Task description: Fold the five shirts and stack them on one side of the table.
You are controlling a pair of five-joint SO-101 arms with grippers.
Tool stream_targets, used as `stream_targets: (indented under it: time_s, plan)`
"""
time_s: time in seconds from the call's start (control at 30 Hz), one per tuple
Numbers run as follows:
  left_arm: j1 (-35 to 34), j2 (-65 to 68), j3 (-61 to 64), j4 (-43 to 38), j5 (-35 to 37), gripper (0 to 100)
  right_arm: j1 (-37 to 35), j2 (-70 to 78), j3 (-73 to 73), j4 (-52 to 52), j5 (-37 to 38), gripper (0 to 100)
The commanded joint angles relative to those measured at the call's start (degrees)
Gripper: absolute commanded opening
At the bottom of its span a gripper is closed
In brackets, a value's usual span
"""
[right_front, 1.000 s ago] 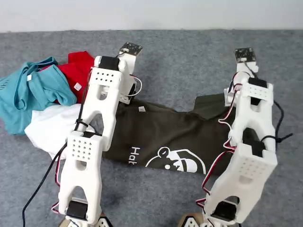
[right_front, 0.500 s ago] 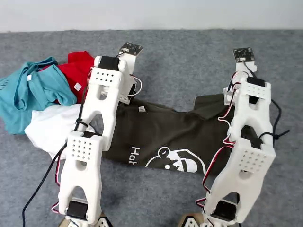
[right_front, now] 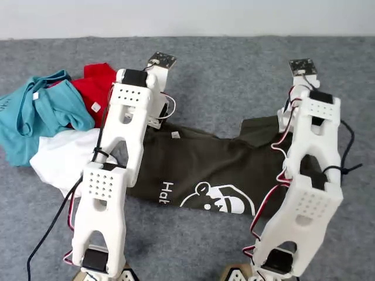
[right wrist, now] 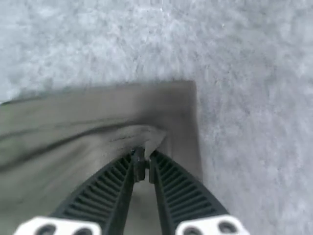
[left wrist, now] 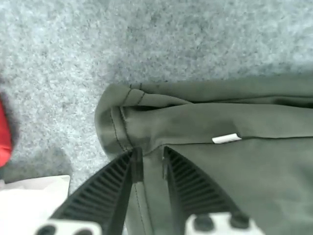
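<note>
Fabric of the dark olive shirt (right_front: 217, 170), white print on its front, lies spread across the middle of the grey table (right_front: 234, 76) in the high view. The left gripper (left wrist: 147, 156) is slightly open over a stitched fold at the shirt's 10 o'clock corner, near a small white tag (left wrist: 226, 138). The right gripper (right wrist: 143, 159) pinches a puckered bit of the same cloth near its 2 o'clock corner. At 9 to 10 o'clock from it lie a white shirt (right_front: 58, 155), just beside it, then a teal shirt (right_front: 35, 111) and a red shirt (right_front: 96, 82), heaped together.
</note>
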Motion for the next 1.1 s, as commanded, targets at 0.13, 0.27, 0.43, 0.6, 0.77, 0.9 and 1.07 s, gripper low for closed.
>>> stream_targets:
  time_s: [0.13,0.27,0.43,0.6,0.77,0.9,1.07]
  plan:
    - [0.4,-3.3,-0.2,1.0,0.2,8,0.6,-11.6,-2.5,13.6,1.0,1.0]
    - [0.5,-3.3,-0.2,1.0,0.2,8,0.7,-12.4,-2.5,19.6,2.8,1.0]
    - [0.5,-3.3,-0.1,1.0,0.2,8,1.5,-12.5,-2.5,23.8,3.1,1.0]
    - [0.5,-3.3,-0.1,1.0,0.2,8,2.2,-15.8,-2.5,29.0,3.2,1.0]
    - [0.5,-3.3,-0.1,1.0,0.2,8,6.0,-18.1,-2.1,29.9,3.3,1.0]
    - [0.5,-3.3,-0.1,1.0,0.2,8,8.1,-16.3,1.9,28.5,5.7,1.0]
    - [0.5,-3.3,-0.1,1.0,0.2,8,8.2,-14.8,11.5,21.8,6.2,1.5]
